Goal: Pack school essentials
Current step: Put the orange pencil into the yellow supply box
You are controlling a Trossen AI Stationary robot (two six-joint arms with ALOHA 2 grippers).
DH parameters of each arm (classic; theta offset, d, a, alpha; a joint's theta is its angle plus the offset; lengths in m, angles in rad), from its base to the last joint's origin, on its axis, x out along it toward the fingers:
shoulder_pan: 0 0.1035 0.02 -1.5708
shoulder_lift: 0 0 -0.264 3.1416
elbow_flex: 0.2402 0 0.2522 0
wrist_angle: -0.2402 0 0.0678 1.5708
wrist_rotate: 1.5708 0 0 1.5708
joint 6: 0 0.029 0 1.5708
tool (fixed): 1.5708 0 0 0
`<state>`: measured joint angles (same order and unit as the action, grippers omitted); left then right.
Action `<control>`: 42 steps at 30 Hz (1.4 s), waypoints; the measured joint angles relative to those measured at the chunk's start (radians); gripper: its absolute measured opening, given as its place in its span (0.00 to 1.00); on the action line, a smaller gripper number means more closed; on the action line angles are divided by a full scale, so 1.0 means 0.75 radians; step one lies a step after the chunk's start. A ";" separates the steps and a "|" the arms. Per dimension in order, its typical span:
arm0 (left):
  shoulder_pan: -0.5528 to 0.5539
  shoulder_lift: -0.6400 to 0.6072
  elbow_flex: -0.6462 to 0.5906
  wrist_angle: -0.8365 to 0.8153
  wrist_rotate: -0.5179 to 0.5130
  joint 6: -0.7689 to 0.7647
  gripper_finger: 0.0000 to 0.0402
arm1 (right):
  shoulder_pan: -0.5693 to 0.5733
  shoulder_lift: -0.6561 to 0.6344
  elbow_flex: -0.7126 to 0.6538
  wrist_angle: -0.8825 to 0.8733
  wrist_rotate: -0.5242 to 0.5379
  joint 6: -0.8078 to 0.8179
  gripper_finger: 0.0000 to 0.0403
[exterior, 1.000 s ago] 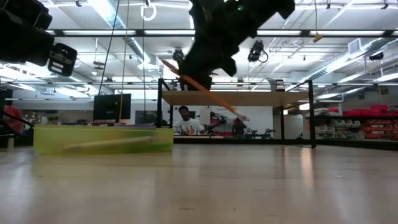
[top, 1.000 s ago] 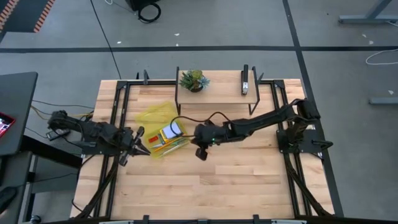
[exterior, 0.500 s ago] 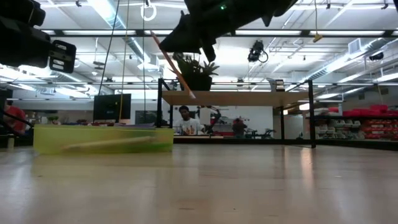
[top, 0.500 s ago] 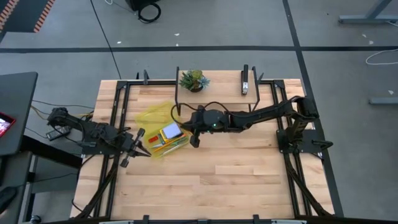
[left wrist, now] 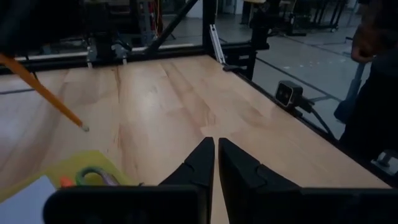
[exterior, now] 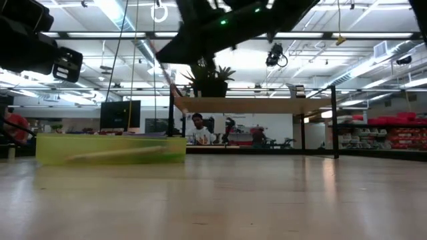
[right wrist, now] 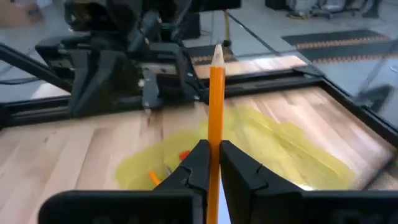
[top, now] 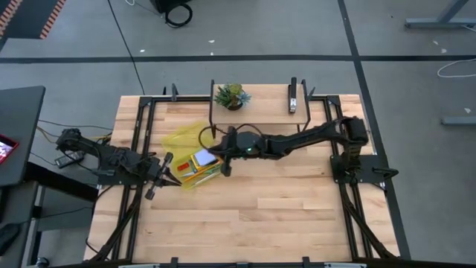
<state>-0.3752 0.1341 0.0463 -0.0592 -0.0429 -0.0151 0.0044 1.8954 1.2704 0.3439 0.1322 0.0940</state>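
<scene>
One orange wooden pencil is pinched in my right gripper, jaws clenched on its shaft with the sharpened tip sticking well out ahead. In the high view that gripper hovers over the translucent yellow-green plastic pouch, which lies on the pale wooden table at about 10 o'clock of the table's centre. Already lying on the pouch are a pale blue square notepad and some orange and green pieces I cannot tell apart from up there.

My left gripper hangs well above the table at about 8 o'clock of the pouch, jaws clenched on nothing, right beside the pouch's edge.

What worries me:
- The grip is near the middle of the pencil, so it could pivot or slide in the jaws on the way down and land across the pouch's edge, or roll off over the table.
- Either free end could rake the notepad and shove it out of place.
- The two arms are close; lowering the right one carelessly could clip the left gripper.
- The pouch is limp, so any drag could pull it along with the contents.

As for writing, I can read none: no brand or label shows legibly on the pencil, pouch or notepad.
</scene>
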 joint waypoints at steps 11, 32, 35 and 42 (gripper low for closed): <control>0.002 0.013 0.000 0.004 0.001 0.001 0.09 | -0.007 0.300 0.407 -0.166 -0.107 -0.145 0.09; 0.002 0.013 0.002 0.003 0.002 0.001 0.09 | -0.014 0.353 0.497 -0.510 -0.237 -0.401 0.09; 0.002 0.013 0.002 0.003 0.002 0.001 0.07 | -0.014 0.353 0.497 -0.515 -0.253 -0.409 0.09; 0.002 0.013 0.003 0.003 0.002 0.001 0.09 | -0.014 0.353 0.497 -0.575 -0.262 -0.480 0.10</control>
<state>-0.3740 0.1440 0.0486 -0.0572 -0.0414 -0.0147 -0.0059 2.1601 1.6432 -0.0870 -0.0643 -0.2661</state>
